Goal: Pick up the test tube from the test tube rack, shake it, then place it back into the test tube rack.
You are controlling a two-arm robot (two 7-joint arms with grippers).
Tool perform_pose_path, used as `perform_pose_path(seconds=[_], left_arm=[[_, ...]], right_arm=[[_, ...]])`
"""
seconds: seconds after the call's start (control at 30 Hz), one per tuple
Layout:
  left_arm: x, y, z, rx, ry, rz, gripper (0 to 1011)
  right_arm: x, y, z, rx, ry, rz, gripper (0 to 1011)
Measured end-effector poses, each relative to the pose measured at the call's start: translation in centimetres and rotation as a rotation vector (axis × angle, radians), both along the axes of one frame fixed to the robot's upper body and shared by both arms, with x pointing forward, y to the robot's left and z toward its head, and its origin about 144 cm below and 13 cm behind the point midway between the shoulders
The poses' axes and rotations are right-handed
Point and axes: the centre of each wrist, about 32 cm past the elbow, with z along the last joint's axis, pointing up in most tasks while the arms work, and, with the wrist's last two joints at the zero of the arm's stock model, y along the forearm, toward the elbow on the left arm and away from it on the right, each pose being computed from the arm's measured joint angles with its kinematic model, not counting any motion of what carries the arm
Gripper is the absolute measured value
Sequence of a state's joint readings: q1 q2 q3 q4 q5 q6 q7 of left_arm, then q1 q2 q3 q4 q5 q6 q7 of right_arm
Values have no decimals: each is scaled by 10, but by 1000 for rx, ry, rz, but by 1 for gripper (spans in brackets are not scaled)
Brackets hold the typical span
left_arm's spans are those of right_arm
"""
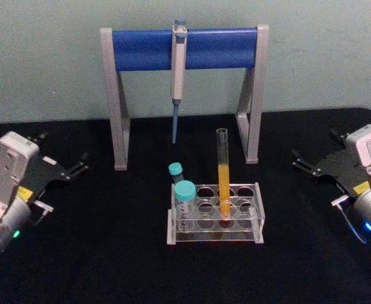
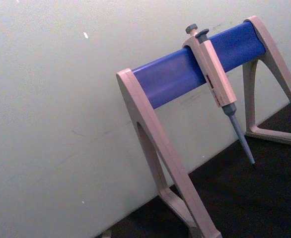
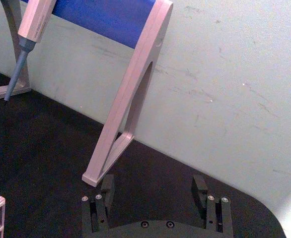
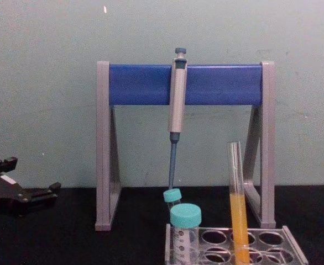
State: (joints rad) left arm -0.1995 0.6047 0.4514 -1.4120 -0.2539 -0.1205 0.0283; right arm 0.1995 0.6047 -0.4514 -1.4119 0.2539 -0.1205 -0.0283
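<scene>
The test tube [image 1: 223, 170] stands upright in a middle hole of the test tube rack [image 1: 256, 209], orange-yellow liquid filling its lower half; the chest view shows this tube [image 4: 238, 199] rising from the rack [image 4: 292, 245] too. My left gripper [image 1: 64, 151] is held open above the black table far to the rack's left, also seen in the chest view [image 4: 26, 175]. My right gripper [image 1: 314, 145] lies far to the rack's right; in the right wrist view [image 3: 153, 187] its fingers stand wide apart with nothing between them. Neither gripper touches the tube.
Two teal-capped tubes [image 1: 184, 201] stand in the rack's left holes. Behind the rack, a blue-and-grey pipette stand [image 1: 185, 48] holds a grey pipette [image 1: 178, 69] hanging tip down. A pale wall backs the black table [image 1: 109, 253].
</scene>
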Motion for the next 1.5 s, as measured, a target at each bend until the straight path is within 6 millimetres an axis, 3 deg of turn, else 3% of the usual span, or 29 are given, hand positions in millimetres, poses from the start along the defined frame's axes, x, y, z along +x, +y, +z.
perform_pose_path(seconds=[1.5], left_arm=[[0,0,0,0,0,0,1002]], right_arm=[[-8,-1,4,31,30,35,1000]])
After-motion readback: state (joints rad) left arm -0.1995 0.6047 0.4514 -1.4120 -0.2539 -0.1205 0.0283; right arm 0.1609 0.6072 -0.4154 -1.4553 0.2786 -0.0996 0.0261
